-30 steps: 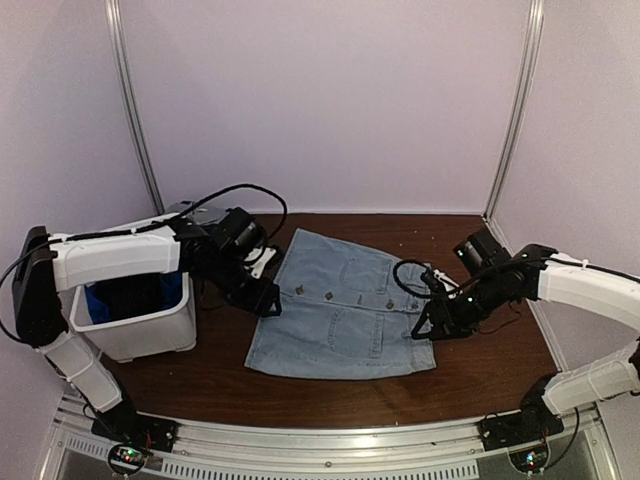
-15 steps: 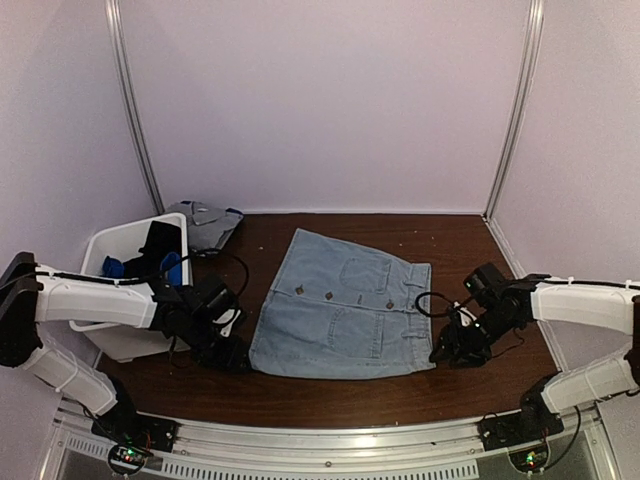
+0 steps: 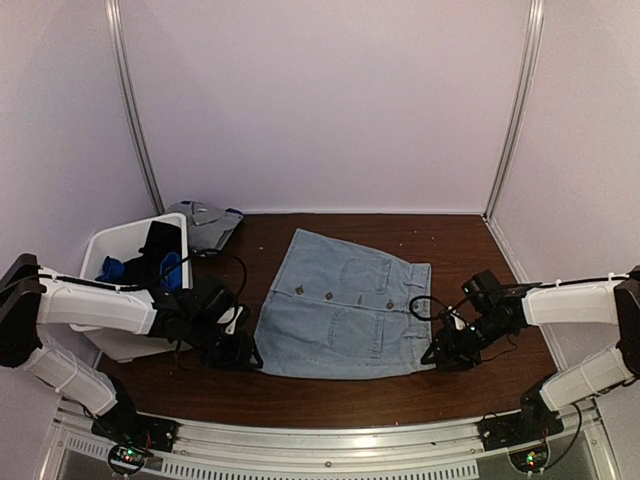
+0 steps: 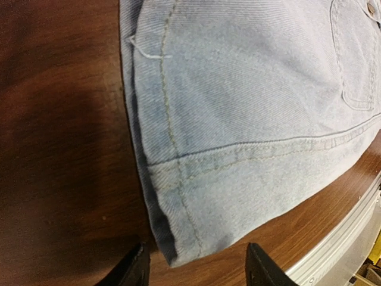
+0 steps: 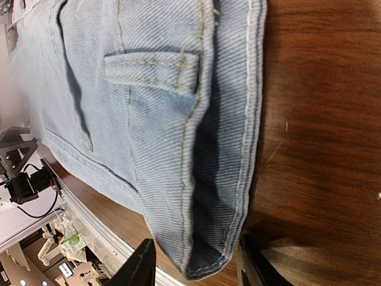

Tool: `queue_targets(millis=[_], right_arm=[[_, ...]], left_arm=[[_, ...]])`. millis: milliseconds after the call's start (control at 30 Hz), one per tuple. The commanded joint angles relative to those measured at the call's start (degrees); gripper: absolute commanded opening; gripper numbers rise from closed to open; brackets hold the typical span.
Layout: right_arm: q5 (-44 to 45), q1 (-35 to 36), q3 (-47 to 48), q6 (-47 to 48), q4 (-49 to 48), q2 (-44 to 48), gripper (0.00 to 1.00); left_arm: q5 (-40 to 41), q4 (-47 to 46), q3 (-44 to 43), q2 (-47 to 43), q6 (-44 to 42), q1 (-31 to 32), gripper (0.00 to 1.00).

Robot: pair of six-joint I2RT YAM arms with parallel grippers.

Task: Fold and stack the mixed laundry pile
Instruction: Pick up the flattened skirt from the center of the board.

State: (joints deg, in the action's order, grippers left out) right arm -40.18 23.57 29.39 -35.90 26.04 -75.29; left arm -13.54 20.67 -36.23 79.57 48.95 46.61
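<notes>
Pinching both near corners at once looks like the key. Each tool should probably sink until one finger slips under the hem, close on the full thickness, then lift level with its partner so the fold lands square. The skirt (image 3: 345,310) lies flat mid-worktop (image 3: 480,385). The left tool (image 3: 243,352), spread, straddles the skirt's 7 o'clock corner, and the right tool (image 3: 442,350), also spread, brackets the 5 o'clock corner. More laundry (image 3: 160,262) sits at 10 o'clock in the bin (image 3: 105,250).
</notes>
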Motion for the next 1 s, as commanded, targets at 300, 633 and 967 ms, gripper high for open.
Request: queue_targets(millis=[300,633,967], right_arm=[[-0.86,-1.93,-4.45,0.13,-3.87,-2.67,0.11],[0.14,-2.04,-4.34,1.06,-0.80,-0.47,0.00],[1.51,-2.39,-4.53,1.20,1.40,1.37,0.00]], left_arm=[[-4.29,-9.76,5.03,1.73,4.87,0.06,0.31],[-2.81,-4.37,7.48,-3.01,7.19,-0.03,0.51],[-1.14,-5.17,7.22,0.49,7.71,-0.03,0.37]])
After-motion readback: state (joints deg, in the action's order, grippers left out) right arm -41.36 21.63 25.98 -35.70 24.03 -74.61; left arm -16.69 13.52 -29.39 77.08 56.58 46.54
